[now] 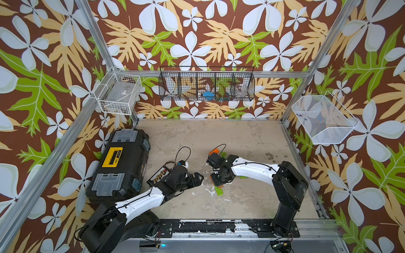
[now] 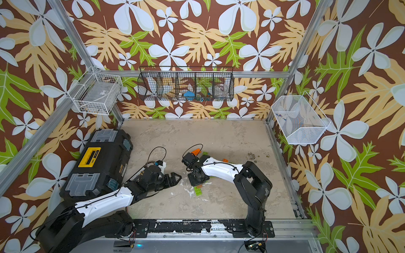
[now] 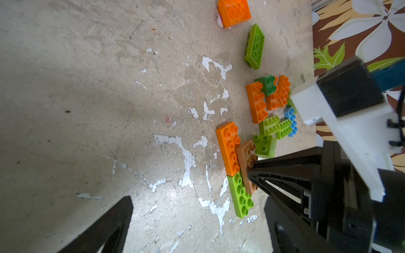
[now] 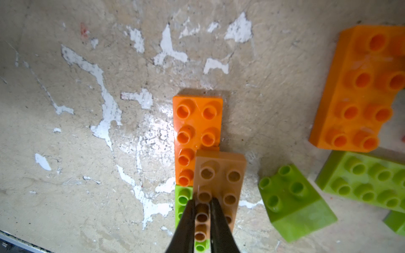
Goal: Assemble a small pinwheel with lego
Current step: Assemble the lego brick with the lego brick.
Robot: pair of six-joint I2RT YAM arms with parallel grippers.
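The right hand [image 4: 203,200] is narrow, its jaws pinched on one row of studs of the brown brick [image 4: 228,166]. That brick lies over the seam where the orange brick [image 4: 197,118] and a lime green brick [image 4: 182,197] meet end to end on the desk [image 1: 219,135], and it overhangs them on one side. The step looks like seating brown as the joiner. It probably needs a push straight down with the studs lined up. A tilted push on the overhang could tip the pair apart.

Just beside sits a small lime square brick [image 4: 289,197], close enough to be knocked. The left hand [image 1: 197,178] hangs wide and empty near the row. It could steady the orange end.

Farther off lie the spare lego, with a dark green brick [image 3: 268,84] and a blue brick [image 3: 291,120] among orange and lime ones, partly under the right arm. A black toolbox [image 1: 122,162] flanks the left arm, and a black wire basket [image 1: 207,84] hangs on the back wall.
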